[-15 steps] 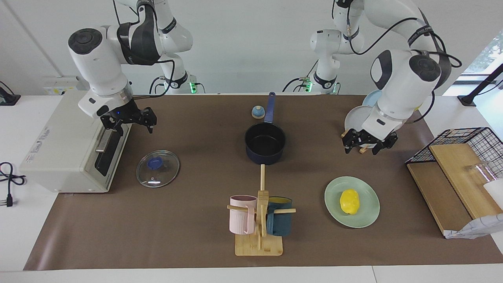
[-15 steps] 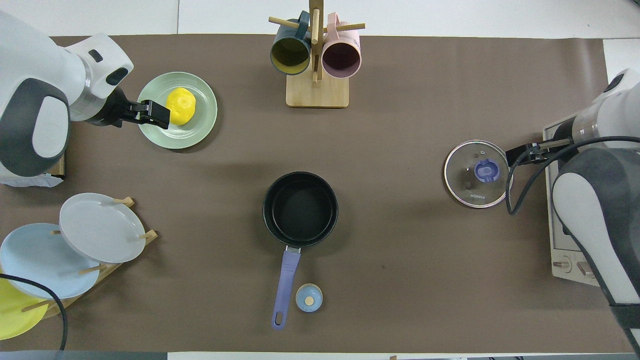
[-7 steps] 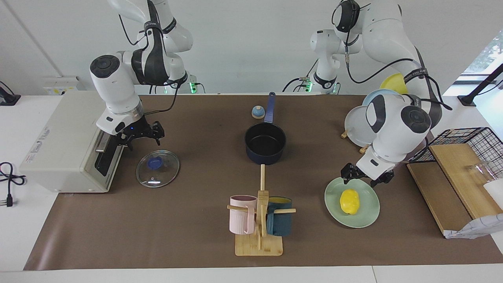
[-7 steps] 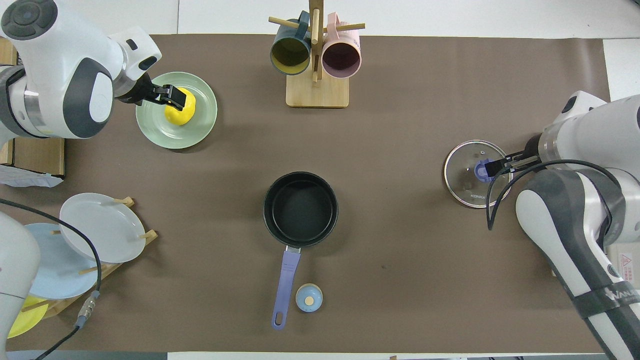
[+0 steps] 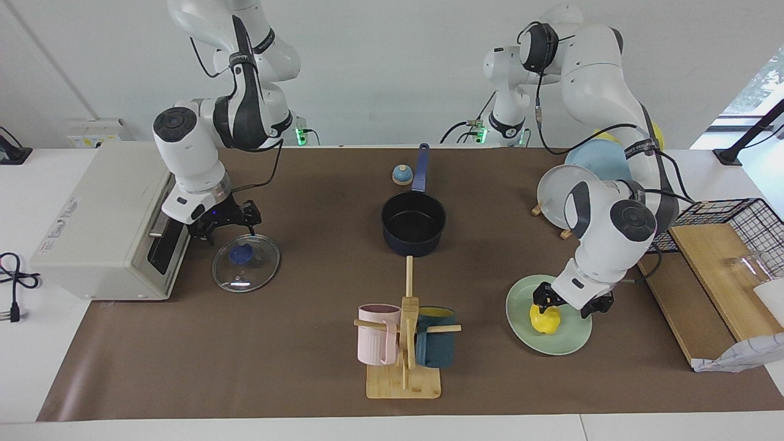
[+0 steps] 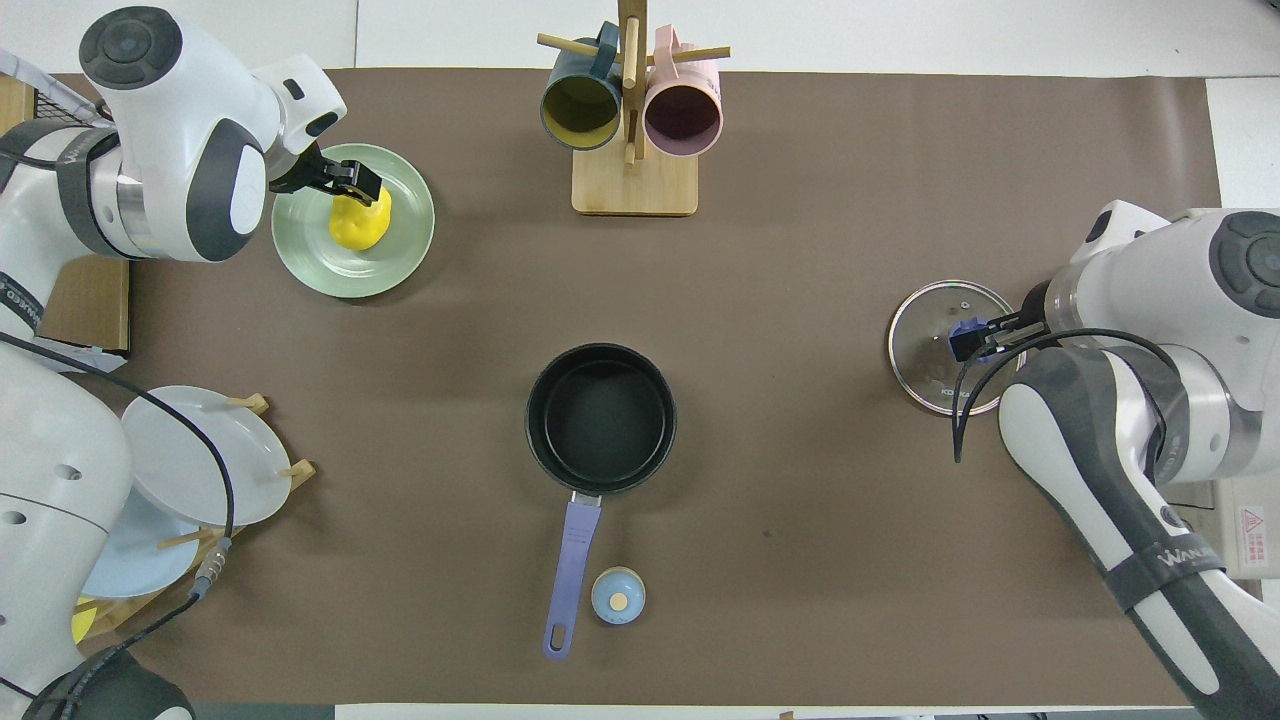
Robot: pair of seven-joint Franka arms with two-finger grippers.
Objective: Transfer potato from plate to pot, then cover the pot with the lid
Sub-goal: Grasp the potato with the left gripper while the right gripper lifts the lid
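The yellow potato (image 5: 544,320) (image 6: 360,224) lies on the mint-green plate (image 5: 569,344) (image 6: 310,268) toward the left arm's end of the table. My left gripper (image 5: 566,303) (image 6: 350,185) is low over it, open, with one finger above the potato and the other off to its side. The dark pot (image 5: 413,223) (image 6: 600,415) stands mid-table with a black inside and nothing in it. Its blue handle (image 5: 420,166) points at the robots. The glass lid (image 5: 246,263) (image 6: 935,350) lies flat toward the right arm's end. My right gripper (image 5: 228,223) (image 6: 975,338) hangs open just over its blue knob.
A wooden mug rack (image 5: 404,380) with a pink and a teal mug stands farther from the robots than the pot. A small blue bell (image 5: 401,175) sits beside the pot's handle. A white appliance (image 5: 98,233) adjoins the lid. A plate rack (image 5: 560,196) and a wire basket (image 5: 729,214) flank the plate.
The left gripper has come from higher up and off to one side down onto the potato. The right gripper has moved from in front of the appliance down over the lid's knob.
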